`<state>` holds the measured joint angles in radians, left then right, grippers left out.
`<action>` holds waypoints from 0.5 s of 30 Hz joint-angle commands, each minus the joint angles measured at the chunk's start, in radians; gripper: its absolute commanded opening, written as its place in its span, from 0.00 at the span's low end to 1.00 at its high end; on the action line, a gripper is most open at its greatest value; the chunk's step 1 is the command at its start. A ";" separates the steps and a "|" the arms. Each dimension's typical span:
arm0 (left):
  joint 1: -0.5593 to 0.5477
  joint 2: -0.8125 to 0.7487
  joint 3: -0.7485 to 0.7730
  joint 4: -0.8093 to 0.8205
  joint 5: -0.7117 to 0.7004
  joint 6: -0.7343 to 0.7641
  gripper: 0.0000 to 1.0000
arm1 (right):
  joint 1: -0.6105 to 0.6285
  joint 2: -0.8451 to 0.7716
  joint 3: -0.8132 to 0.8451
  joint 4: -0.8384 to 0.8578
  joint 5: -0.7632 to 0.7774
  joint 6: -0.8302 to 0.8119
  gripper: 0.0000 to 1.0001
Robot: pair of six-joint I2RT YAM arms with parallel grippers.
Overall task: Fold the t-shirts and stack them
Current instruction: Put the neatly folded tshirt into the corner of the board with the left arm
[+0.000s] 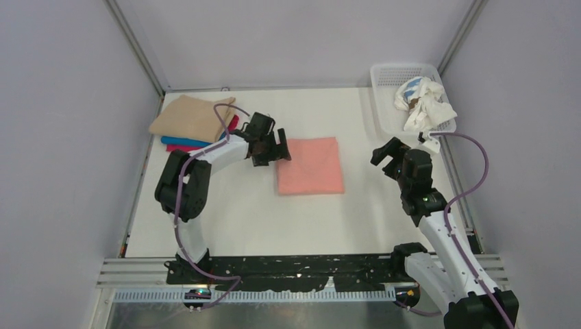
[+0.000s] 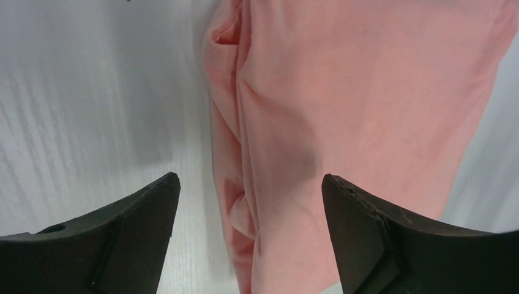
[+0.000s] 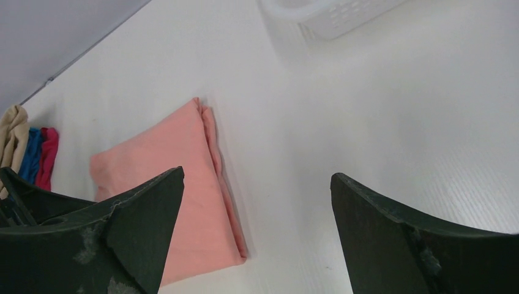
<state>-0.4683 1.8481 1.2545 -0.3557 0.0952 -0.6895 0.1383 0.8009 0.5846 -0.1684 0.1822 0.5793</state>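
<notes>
Just ahead of the left hand (image 1: 279, 146), the salmon-pink t-shirt (image 1: 310, 166) was seen lying flat on the bench (image 1: 274, 226). It was folded into a near-square, with its layered edge falling between that hand's fingers (image 2: 147, 208). Those fingers were spread wide apart and nothing was clamped. Whether their tips touched the cloth could not be told.

Behind that hand, on the side away from the pink shirt, the stack was found. The tan t-shirt (image 1: 192, 116) lay on top, with the bright blue t-shirt (image 1: 179, 142) and the magenta t-shirt (image 1: 175, 148) showing beneath it. The right hand (image 1: 385, 155) was held well apart from the pink shirt's other side, its fingers likewise spread and empty. A white basket (image 1: 384, 77) of crumpled pale cloth (image 1: 425, 103) stood beyond it.

The step in hand was judged to be the lifting of the folded shirt over to the stack. For that to be done well, every layer at the edge should be taken in one bite, with the lower finger slid beneath the bottom layer. If only the top layer were pinched, the fold would probably be pulled open. The shirt should be carried low and level, squared over the tan one, and released only once it is resting there. Sagging could be lessened if the opposite edge were supported by the right hand.
</notes>
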 commanded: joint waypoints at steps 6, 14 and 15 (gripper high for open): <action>-0.075 0.139 0.139 -0.107 -0.081 -0.056 0.59 | 0.001 -0.019 -0.025 -0.037 0.093 -0.047 0.95; -0.104 0.204 0.210 -0.166 -0.108 -0.042 0.25 | 0.001 -0.014 -0.030 -0.037 0.114 -0.059 0.95; -0.104 0.212 0.226 -0.184 -0.116 -0.032 0.12 | 0.001 -0.016 -0.030 -0.037 0.115 -0.063 0.95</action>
<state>-0.5613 2.0262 1.4311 -0.4694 0.0265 -0.7372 0.1383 0.7959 0.5549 -0.2195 0.2577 0.5346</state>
